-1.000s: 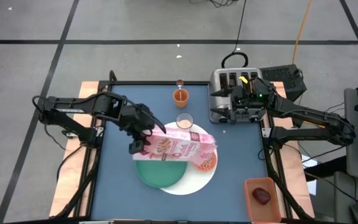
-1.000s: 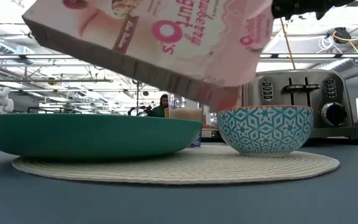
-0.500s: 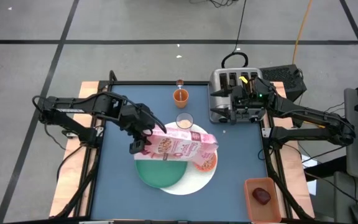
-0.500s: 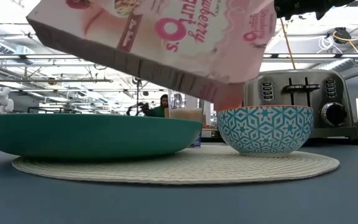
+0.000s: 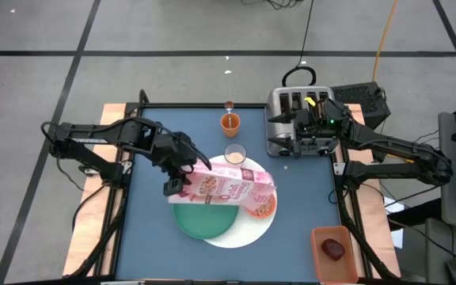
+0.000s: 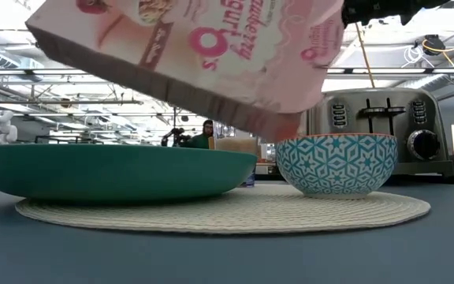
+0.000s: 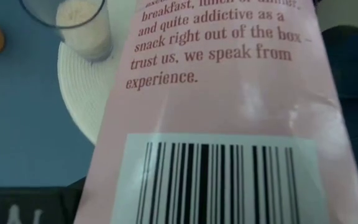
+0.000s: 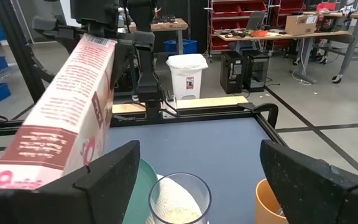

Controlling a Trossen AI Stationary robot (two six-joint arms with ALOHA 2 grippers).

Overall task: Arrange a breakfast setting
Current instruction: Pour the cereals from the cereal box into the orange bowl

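The left gripper clamps the pink cardboard cereal box, tilted over the small patterned bowl. The right gripper hangs open and empty above the silver 4-slot toaster.

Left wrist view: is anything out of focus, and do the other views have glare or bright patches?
Left wrist view: the pink cereal bag fills the picture, its barcode soft, its print readable; the glass of milk is fairly sharp. Low view: bright ceiling washes out the background. High view: evenly lit.
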